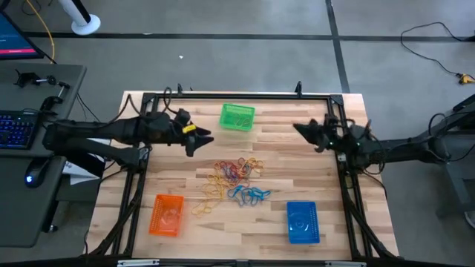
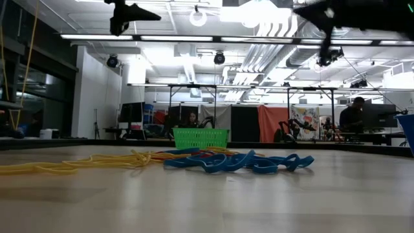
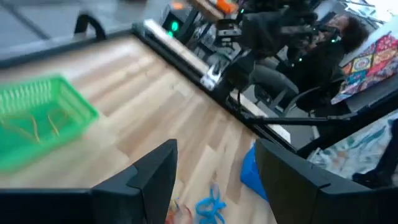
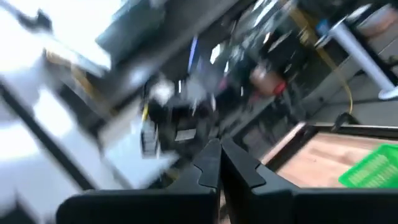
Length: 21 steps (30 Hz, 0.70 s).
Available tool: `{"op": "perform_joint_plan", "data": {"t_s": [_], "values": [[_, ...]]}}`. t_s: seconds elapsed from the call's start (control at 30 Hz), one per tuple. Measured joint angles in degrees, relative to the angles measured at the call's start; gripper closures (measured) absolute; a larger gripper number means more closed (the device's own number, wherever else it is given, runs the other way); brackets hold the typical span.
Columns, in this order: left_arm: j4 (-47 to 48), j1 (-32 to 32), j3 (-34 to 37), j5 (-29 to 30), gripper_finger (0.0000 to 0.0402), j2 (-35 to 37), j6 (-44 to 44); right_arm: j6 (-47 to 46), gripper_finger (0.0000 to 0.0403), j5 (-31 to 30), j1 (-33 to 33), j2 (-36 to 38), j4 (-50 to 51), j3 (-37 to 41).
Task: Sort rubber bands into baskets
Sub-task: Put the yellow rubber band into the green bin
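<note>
A heap of yellow, red and blue rubber bands (image 1: 234,180) lies on the middle of the wooden table; it also shows in the low view (image 2: 213,159). The green basket (image 1: 237,117) stands at the far side and holds a few yellow bands (image 3: 34,127). The orange basket (image 1: 167,215) stands near left, the blue basket (image 1: 302,222) near right. My left gripper (image 1: 204,141) hovers open and empty above the table, left of the green basket. My right gripper (image 1: 302,130) is shut and empty, raised over the table's right part.
A black metal frame (image 1: 245,95) runs round the table's edges. A desk with a keyboard (image 1: 16,127) stands off the table's left. Bare wood lies between the heap and the baskets.
</note>
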<state>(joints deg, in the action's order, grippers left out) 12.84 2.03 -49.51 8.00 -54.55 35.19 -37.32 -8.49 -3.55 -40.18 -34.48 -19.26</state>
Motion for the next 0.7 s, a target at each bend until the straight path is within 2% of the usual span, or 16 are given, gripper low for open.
{"op": "perform_joint_plan", "data": {"t_s": [0.13, 0.27, 0.33, 0.4, 0.53, 0.6, 0.7], "values": [[4.4, 1.9, 0.0, -3.4, 0.0193, 3.8, -4.1, 10.6, 0.0402, 6.0, 3.5, -12.0, 23.8, -16.3], [9.7, 0.2, 1.3, -5.1, 0.0193, 7.0, -5.3, 13.3, 0.0402, 6.6, 6.0, -22.9, 44.5, -28.0], [8.8, -2.3, 4.8, -5.3, 0.0193, 9.0, -4.1, 13.2, 0.0402, 6.6, 6.1, -28.2, 53.2, -32.6], [3.4, -5.0, 10.0, -5.2, 0.0193, 10.9, -1.8, 13.3, 0.0402, 7.0, 6.1, -33.3, 61.7, -36.3], [-10.2, -8.9, 20.7, -5.0, 0.0193, 13.4, 3.5, 13.4, 0.0398, 6.6, 6.0, -43.7, 69.9, -42.1], [-13.1, -9.6, 23.7, -4.7, 0.0193, 13.8, 5.7, 13.4, 0.0385, 8.3, 5.7, -49.0, 71.3, -44.3], [-13.7, -9.9, 24.5, -4.5, 0.0193, 13.8, 5.7, 16.6, 0.0348, 10.3, 5.5, -56.3, 72.5, -47.8]]}}
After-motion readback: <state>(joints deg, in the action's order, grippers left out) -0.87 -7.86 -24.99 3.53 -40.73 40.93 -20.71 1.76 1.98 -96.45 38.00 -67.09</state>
